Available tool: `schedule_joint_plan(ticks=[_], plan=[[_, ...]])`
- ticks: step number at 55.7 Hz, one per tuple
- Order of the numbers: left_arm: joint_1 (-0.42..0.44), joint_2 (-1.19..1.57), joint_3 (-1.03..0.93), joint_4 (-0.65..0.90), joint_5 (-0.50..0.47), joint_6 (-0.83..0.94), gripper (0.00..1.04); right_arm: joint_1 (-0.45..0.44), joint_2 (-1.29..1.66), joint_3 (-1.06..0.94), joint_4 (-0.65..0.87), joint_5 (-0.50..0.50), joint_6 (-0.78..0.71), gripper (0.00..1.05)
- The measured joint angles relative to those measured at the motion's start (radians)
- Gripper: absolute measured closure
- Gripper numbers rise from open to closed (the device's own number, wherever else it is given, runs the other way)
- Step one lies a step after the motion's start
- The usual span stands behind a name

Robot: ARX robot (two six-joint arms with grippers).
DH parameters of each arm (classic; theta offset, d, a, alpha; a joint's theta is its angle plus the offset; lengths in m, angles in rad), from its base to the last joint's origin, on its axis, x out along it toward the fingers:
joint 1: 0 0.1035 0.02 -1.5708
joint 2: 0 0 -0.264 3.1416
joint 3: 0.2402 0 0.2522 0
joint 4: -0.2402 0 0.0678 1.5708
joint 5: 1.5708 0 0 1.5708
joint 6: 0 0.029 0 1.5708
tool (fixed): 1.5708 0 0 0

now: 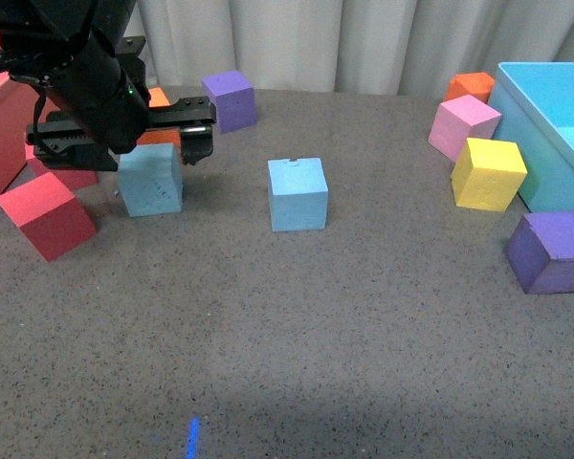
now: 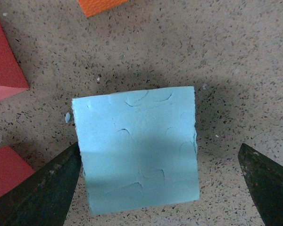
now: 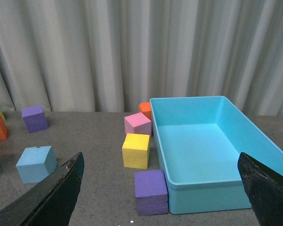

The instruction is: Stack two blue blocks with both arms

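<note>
Front view: red cube (image 1: pixel 46 215) and orange cube (image 1: pixel 159 97) crowd embossed blue block (image 1: pixel 151 182)

This looks like a robot test room. A plain grey curtain (image 3: pixel 132 47) hangs along the back. A black robot arm (image 1: pixel 86 76) hangs over a speckled grey counter (image 1: pixel 316 335) with bright cubes (image 1: pixel 487 172) and a blue bin (image 3: pixel 207 197).

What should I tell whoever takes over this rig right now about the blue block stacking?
Left hand: open over the marked blue block, a finger on either side, not gripping.
Right hand: open, empty, away from both blocks.
Notched blue block: on the table, apart from the marked one.
Done: nothing stacked yet.
Left: grasp one blue block, lift it, set it on the other.
</note>
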Motion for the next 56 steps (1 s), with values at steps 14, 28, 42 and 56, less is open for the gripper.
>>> schedule_joint_plan(ticks=[14, 28, 42, 56], plan=[[0.003, 0.080, 0.069, -0.048, -0.002, 0.006, 0.08, 0.000, 0.000, 0.000, 0.000, 0.000, 0.000, 0.10], [0.006, 0.072, 0.061, -0.043, -0.011, 0.007, 0.43, 0.000, 0.000, 0.000, 0.000, 0.000, 0.000, 0.10], [-0.035, -0.042, 0.008, -0.037, -0.010, -0.002, 0.55, 0.000, 0.000, 0.000, 0.000, 0.000, 0.000, 0.10], [-0.154, -0.135, -0.017, -0.043, -0.035, -0.040, 0.57, 0.000, 0.000, 0.000, 0.000, 0.000, 0.000, 0.10]])
